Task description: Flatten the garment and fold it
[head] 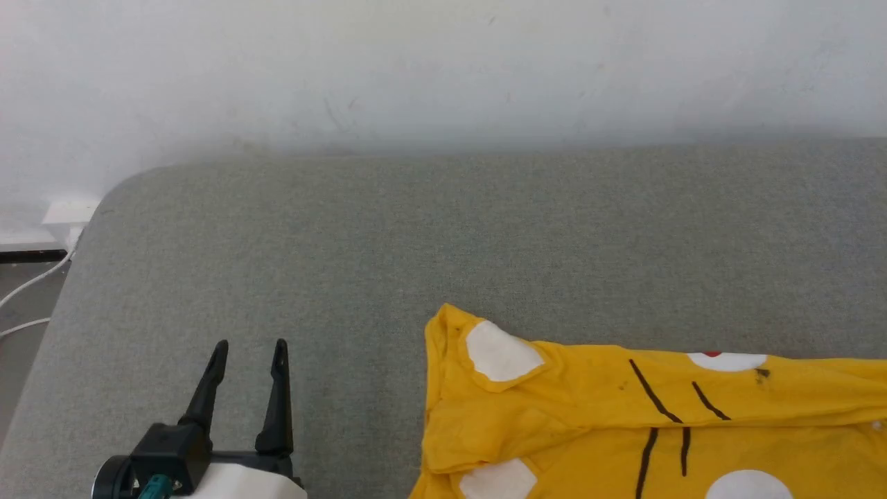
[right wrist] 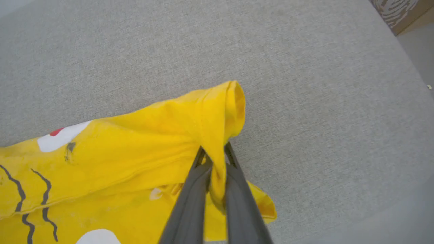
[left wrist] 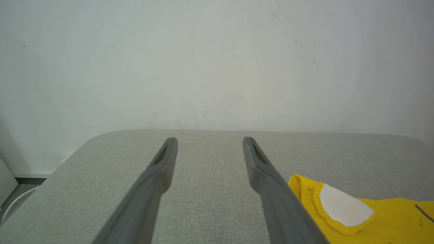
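Observation:
The garment (head: 624, 416) is a bright yellow T-shirt with white patches and black stripes, lying rumpled and partly folded over itself on the grey cushion at the lower right of the head view. My right gripper (right wrist: 214, 152) is shut on a bunched edge of the garment (right wrist: 217, 115), and the cloth rises between its fingers. My left gripper (head: 251, 344) stands open over bare cushion to the left of the garment, apart from it. Beside my left gripper (left wrist: 210, 139) the left wrist view shows the garment's corner (left wrist: 342, 206) with a white patch.
The grey cushion (head: 416, 242) stretches back to a white wall (head: 443, 69). Its rounded left corner drops to the floor, where white cables (head: 31, 291) lie. A patterned object (right wrist: 395, 10) sits past the cushion's edge in the right wrist view.

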